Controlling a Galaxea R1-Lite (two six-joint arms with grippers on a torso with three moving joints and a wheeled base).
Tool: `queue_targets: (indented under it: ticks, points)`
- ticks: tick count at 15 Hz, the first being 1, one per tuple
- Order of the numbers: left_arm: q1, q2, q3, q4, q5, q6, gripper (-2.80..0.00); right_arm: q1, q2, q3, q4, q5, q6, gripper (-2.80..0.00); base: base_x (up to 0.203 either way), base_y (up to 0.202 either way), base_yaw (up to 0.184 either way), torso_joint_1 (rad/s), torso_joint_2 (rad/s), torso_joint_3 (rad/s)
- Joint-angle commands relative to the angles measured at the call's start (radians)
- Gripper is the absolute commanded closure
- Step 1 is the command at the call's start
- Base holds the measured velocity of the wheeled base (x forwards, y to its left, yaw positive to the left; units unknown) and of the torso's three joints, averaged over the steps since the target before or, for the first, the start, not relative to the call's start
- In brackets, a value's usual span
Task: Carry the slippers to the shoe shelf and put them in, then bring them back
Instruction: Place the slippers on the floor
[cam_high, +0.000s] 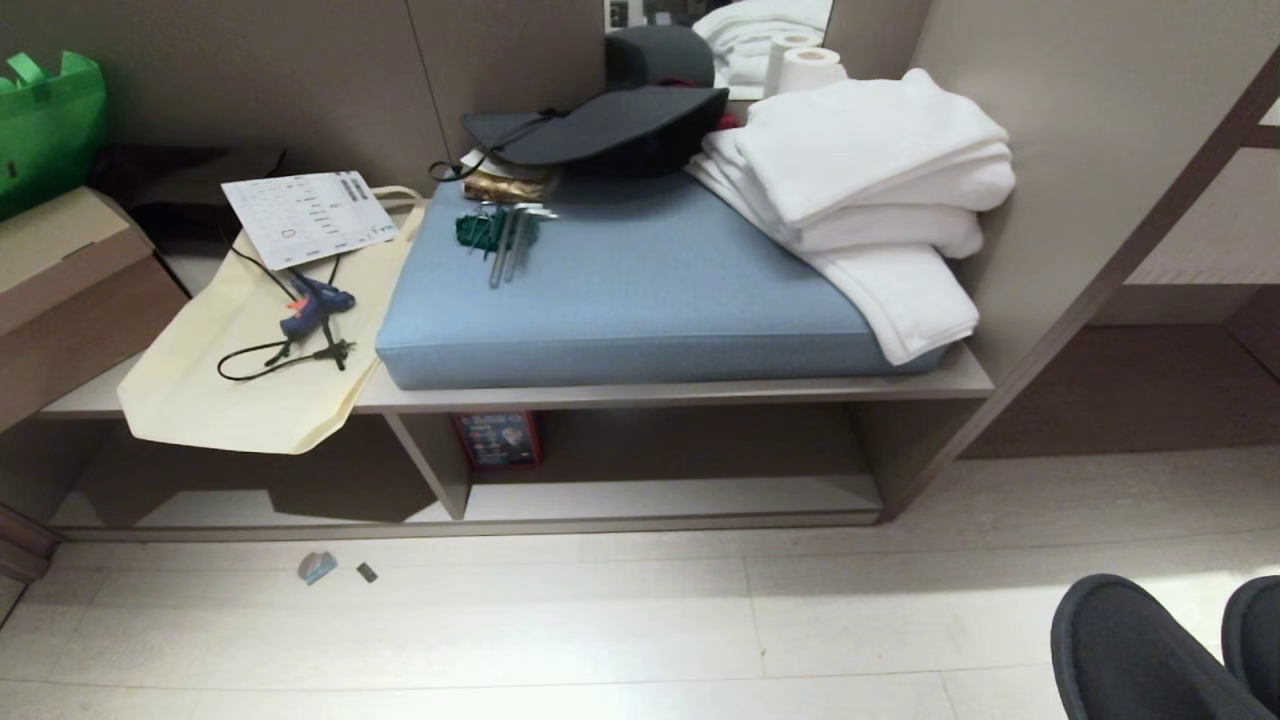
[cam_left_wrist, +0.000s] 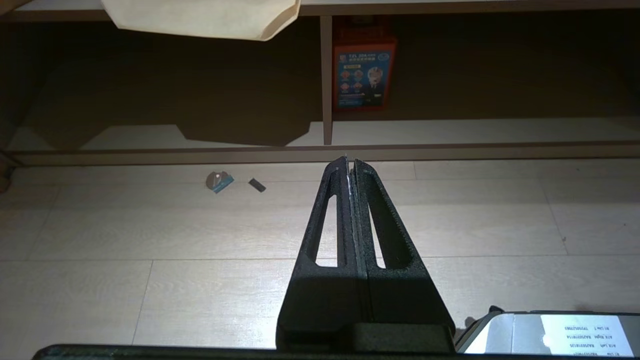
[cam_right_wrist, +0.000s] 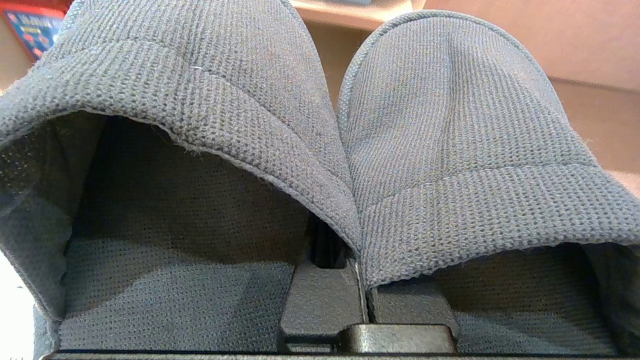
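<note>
The right gripper is clenched on the slippers, pinching their inner edges so one hangs on each side of it, out above the floor in front of the shoe shelf. The left gripper is closed and empty, aimed at the shelf's divider.

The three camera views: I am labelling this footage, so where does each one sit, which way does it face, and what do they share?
Head view: high on the robot, looking forward and down at the shoe shelf; only the slippers show, low right.
Left wrist view: behind the shut left tool, low, facing the shelf opening across the floor.
Right wrist view: behind the right tool, shut on the slippers, which fill it.
Shared: head and left wrist views both show the red box and cream bag.
</note>
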Motion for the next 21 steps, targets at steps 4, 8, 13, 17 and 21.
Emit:
queue_targets:
  ticks: [4,8,13,17,21]
  points:
    - [0.0,0.001,0.001,0.0,0.0,-0.001,0.0,0.0,0.002,-0.001,0.001,0.0,-0.001,0.0,0.0,0.0,0.0,0.003,0.0,0.201]
    - [0.0,0.001,-0.001,0.001,0.0,0.001,0.0,0.002,0.002,0.001,-0.003,0.001,0.001,0.0,0.0,0.0,0.0,0.003,0.0,0.204]
    - [0.0,0.001,-0.001,0.001,0.0,0.001,0.0,0.0,0.002,0.001,-0.002,0.001,-0.004,0.0,0.0,0.0,0.0,0.001,0.0,0.2]
    - [0.0,0.002,-0.001,0.001,0.0,0.001,0.0,0.0,0.001,0.001,-0.002,0.001,-0.004,0.0,0.0,0.0,0.0,0.003,0.0,0.204]
    - [0.0,0.001,-0.001,0.001,0.0,0.001,0.0,0.0,0.002,0.001,-0.002,0.001,-0.002,0.0,0.0,0.0,0.0,0.004,0.0,0.2]
